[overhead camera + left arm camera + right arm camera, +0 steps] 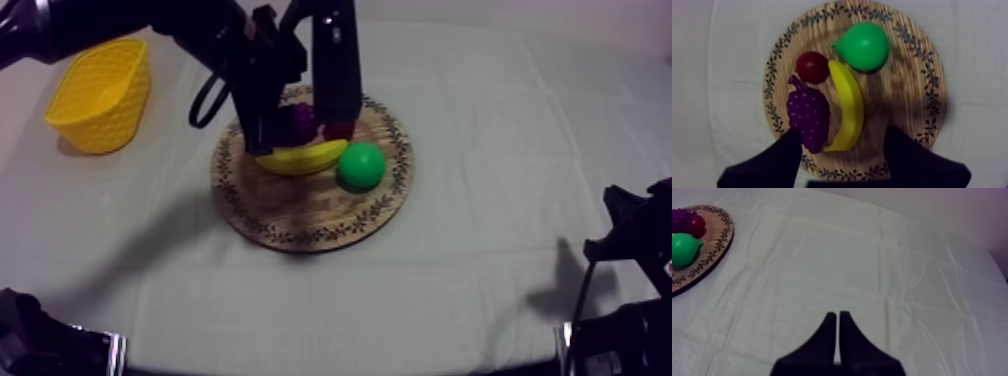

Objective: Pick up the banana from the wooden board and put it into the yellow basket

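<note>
**Left gripper (pixel 297 135) hanging spread above the banana (pixel 300 158) on the wooden board (pixel 300 225)**

Top view: the arm is masking much of the fruit, but the yellow basket (pixel 100 95) is showing, well apart on the counter (pixel 480 130).
Left wrist view: the banana's whole curve is showing, lying against the bunch of grapes (pixel 808 112), its tip between the small red fruit (pixel 812 67) and the pear (pixel 862 46). It is probably light, stiff and slick, so I am judging a pinch across its middle best.
Right wrist view: the right gripper (pixel 837 319) is idling pressed together over bare cloth.
</note>
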Available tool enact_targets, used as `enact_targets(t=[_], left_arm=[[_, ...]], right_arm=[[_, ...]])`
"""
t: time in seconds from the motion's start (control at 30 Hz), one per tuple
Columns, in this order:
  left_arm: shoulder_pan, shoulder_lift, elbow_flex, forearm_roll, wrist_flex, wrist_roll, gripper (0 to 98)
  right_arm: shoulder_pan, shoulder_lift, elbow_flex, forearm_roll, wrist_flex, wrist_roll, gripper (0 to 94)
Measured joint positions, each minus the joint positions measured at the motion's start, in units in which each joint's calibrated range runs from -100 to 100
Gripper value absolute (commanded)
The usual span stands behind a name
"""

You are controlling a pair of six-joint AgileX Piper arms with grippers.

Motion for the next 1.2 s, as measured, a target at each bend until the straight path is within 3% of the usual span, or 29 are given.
enact_targets(t=[0.6,1.2], left_arm=[[-0.49,9.87,3.44,1.5,-6.36,-0.97,59.7],[-2.81,23.7,-5.82,2.82,-6.46,-1.71,60.0]], right_arm=[[0.0,0.0,0.0,0.0,-0.08,0.0,0.4],[0.0,0.0,0.0,0.0,0.01,0.0,0.4]])
